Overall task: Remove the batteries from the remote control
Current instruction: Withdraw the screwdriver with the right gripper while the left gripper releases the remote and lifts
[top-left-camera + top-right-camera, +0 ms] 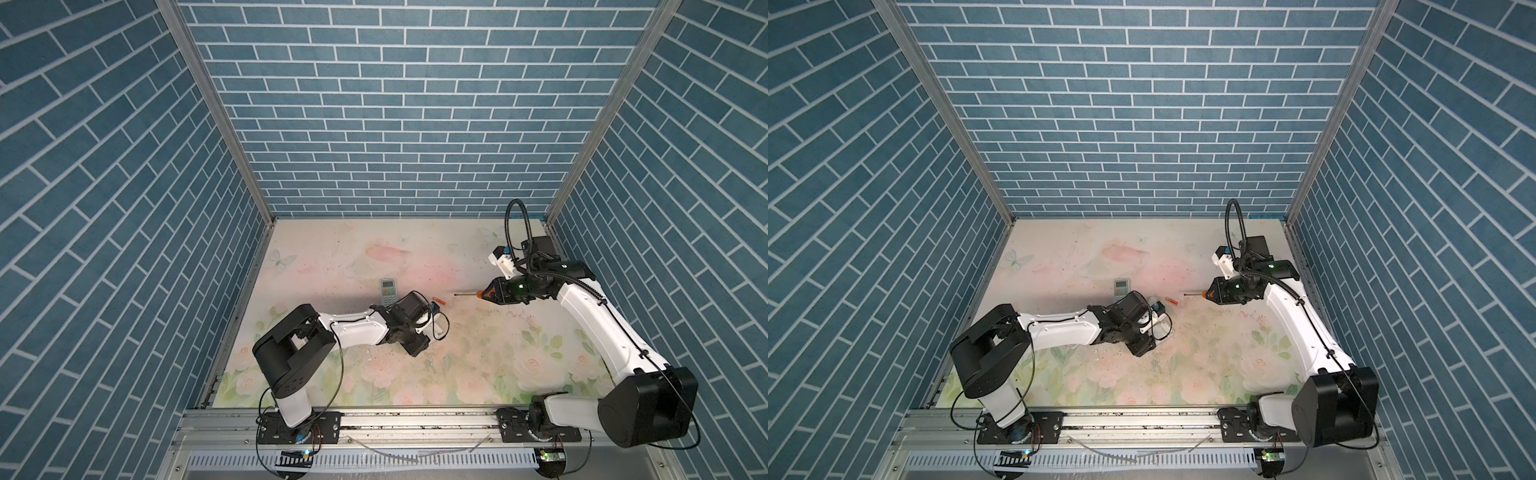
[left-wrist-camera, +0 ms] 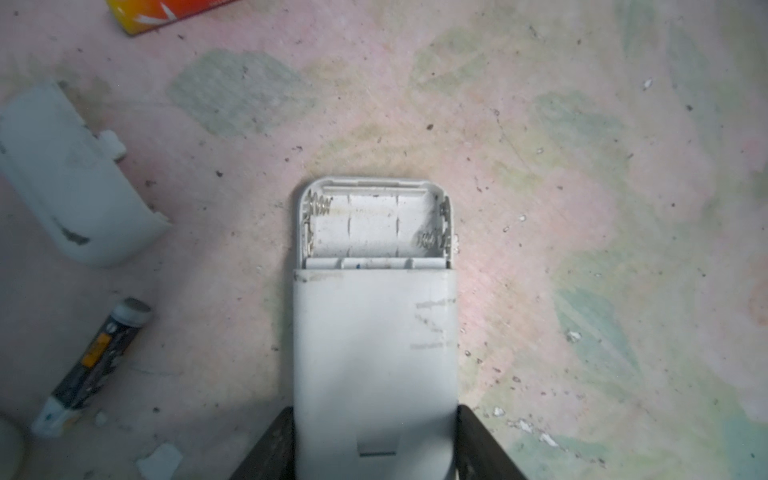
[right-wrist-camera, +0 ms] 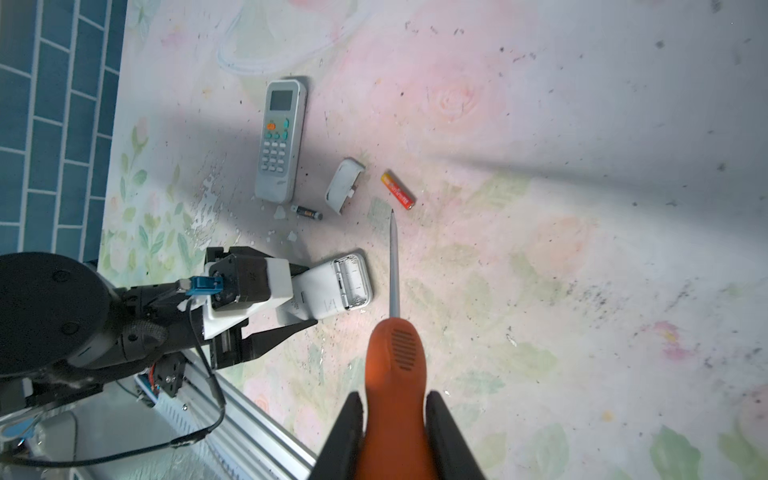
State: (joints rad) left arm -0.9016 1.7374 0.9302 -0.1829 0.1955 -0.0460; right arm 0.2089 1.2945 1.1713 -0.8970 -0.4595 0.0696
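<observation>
White remote [image 2: 374,332] clamped in left gripper [image 2: 374,409] | right gripper [image 3: 394,395] clasps screwdriver [image 3: 395,349] | orange battery [image 2: 166,10] cut off at view edge

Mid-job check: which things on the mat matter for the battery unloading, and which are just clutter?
Job: held remote in the left end effector, bay empty; dark battery; orange battery; loose cover; screwdriver in the right end effector.
Lying about: second remote, face up, untouched, perhaps next; white chips on the mat.
</observation>
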